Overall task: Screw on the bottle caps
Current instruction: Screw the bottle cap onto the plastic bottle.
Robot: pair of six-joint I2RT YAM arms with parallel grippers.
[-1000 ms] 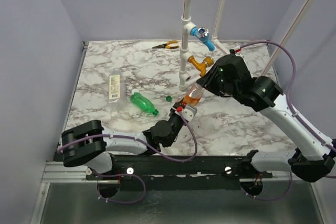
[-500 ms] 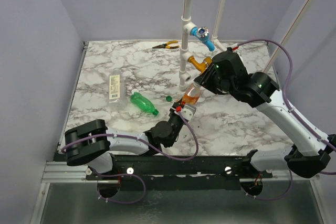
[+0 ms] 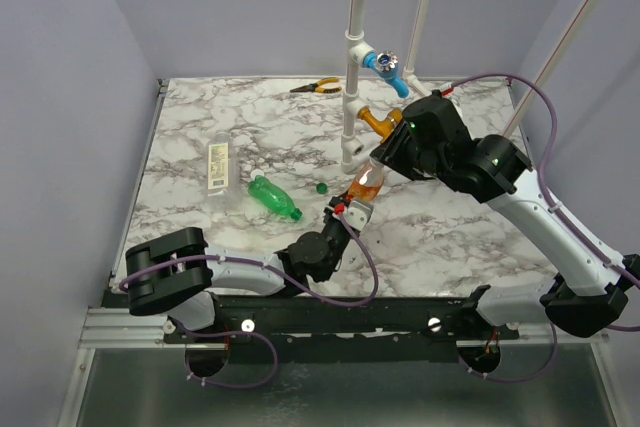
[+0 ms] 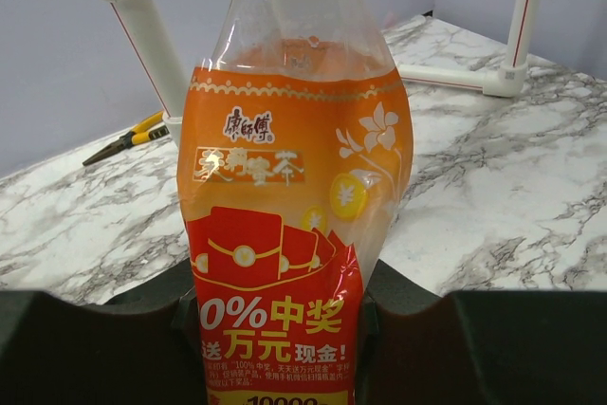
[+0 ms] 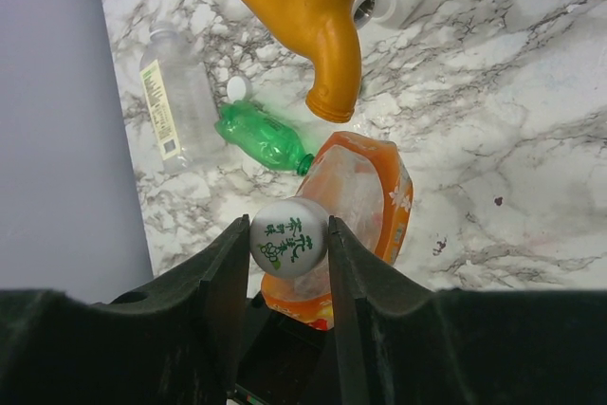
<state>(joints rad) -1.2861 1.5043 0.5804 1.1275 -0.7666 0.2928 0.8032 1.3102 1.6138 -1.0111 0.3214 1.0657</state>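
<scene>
Work is under way on one bottle: left claw (image 3: 349,210) clamps the orange bottle (image 4: 294,234) upright by its base, and right claw (image 5: 287,251) pinches a white cap (image 5: 289,234) on its neck. Left of the orange bottle lie the green bottle (image 3: 274,197), its green cap (image 3: 321,187) loose between them, and the clear bottle (image 3: 219,165); both apparently still need capping.
</scene>
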